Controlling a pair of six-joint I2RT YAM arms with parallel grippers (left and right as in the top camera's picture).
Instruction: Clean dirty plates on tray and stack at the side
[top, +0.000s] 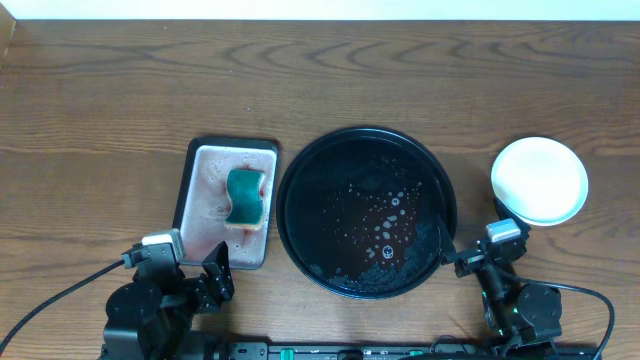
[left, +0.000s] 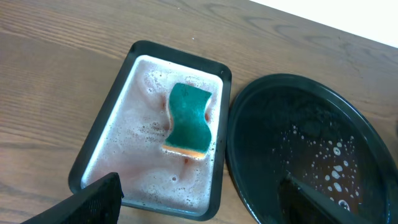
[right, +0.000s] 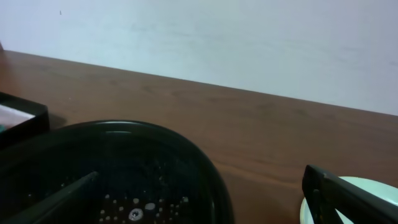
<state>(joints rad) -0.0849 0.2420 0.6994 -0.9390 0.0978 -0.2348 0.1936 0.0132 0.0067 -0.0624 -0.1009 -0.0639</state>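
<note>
Showing wood table (top: 100, 100) — white wall (right: 186, 37) behind | left claw (left: 200, 186) released | right claw (right: 202, 174) released

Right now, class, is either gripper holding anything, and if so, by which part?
Nothing is held. The left gripper and the right gripper are both open and empty.

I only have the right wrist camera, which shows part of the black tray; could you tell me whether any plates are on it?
Observer: None; overhead, the tray holds only soapy droplets.
Operator: Where is the sponge, please?
Observer: The sponge lies green side up in the foamy rectangular tray left of it.
Operator: And the left gripper?
Observer: The left gripper is open and empty, by that tray's near edge.
</note>
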